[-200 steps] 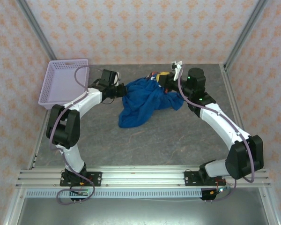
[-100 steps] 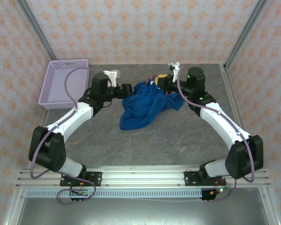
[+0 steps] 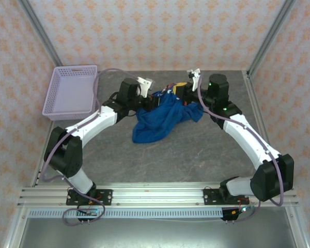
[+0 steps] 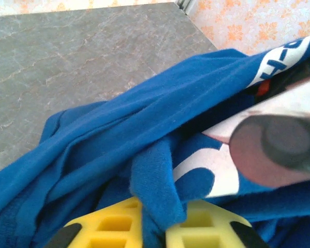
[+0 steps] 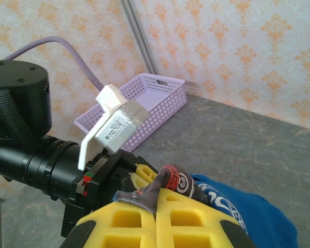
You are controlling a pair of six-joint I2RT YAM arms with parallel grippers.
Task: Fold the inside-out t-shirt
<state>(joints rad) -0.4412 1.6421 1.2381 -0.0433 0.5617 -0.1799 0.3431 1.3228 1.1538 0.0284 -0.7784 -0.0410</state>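
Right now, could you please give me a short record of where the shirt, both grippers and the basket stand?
t-shirt: blue, crumpled, held up over the table by both grippers, far middle
left gripper: shut on a fold of the t-shirt
right gripper: shut on a printed bit of the t-shirt
basket: lavender, far left corner, apart from the t-shirt

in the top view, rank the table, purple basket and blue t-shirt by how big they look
1. table, clearly largest
2. basket and t-shirt: about alike, too close to rank, as the shirt is bunched up
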